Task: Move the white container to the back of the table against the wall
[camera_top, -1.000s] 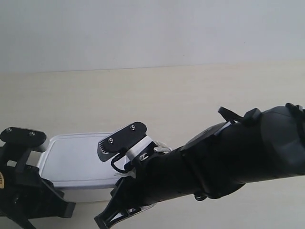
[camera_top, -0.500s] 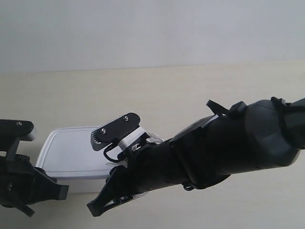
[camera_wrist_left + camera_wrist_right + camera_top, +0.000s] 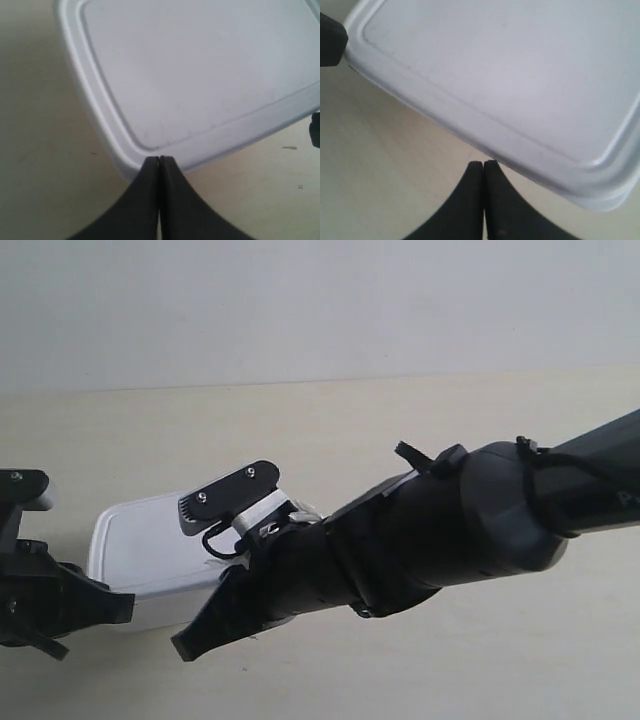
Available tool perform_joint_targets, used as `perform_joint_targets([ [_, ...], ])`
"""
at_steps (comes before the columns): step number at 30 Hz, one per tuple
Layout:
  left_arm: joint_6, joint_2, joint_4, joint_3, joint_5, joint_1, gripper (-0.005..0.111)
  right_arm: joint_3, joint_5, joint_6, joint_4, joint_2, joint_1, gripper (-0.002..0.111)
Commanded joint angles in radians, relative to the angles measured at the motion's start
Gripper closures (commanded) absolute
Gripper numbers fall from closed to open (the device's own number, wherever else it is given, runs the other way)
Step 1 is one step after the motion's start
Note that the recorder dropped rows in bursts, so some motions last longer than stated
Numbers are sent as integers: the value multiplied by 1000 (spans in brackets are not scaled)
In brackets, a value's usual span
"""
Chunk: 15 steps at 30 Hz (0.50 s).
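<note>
The white container lies flat on the table, at a slight angle and well short of the wall. In the left wrist view its lid fills the upper right of the frame, and my left gripper is shut, tips pressed against the rim near a rounded corner. My right gripper is shut, its tips right by the near long side of the container. In the exterior view, the gripper of the arm at the view's left and that of the arm at the view's right both sit at the box's near side.
The bulky black arm at the exterior view's right reaches across the table and hides the container's right end. A dark bracket on that arm hangs over the lid. Bare table stretches from the box to the wall.
The container has slid away from the near edge toward the wall and turned slightly. Both shut grippers moved forward with it, and the arm at the exterior view's right has stretched further.
</note>
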<state>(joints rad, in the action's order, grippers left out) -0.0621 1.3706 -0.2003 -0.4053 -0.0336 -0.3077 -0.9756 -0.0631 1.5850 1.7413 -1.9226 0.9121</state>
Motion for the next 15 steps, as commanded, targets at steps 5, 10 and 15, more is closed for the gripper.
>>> perform_joint_targets([
  [5,-20,2,4,-20,-119,-5,107,-34,5,11,3,-11,2,108],
  [10,-20,2,4,-20,-116,-67,107,-53,7,11,3,-36,2,108],
  [15,-52,39,2,-20,-55,-72,107,-78,9,11,3,-65,2,108],
])
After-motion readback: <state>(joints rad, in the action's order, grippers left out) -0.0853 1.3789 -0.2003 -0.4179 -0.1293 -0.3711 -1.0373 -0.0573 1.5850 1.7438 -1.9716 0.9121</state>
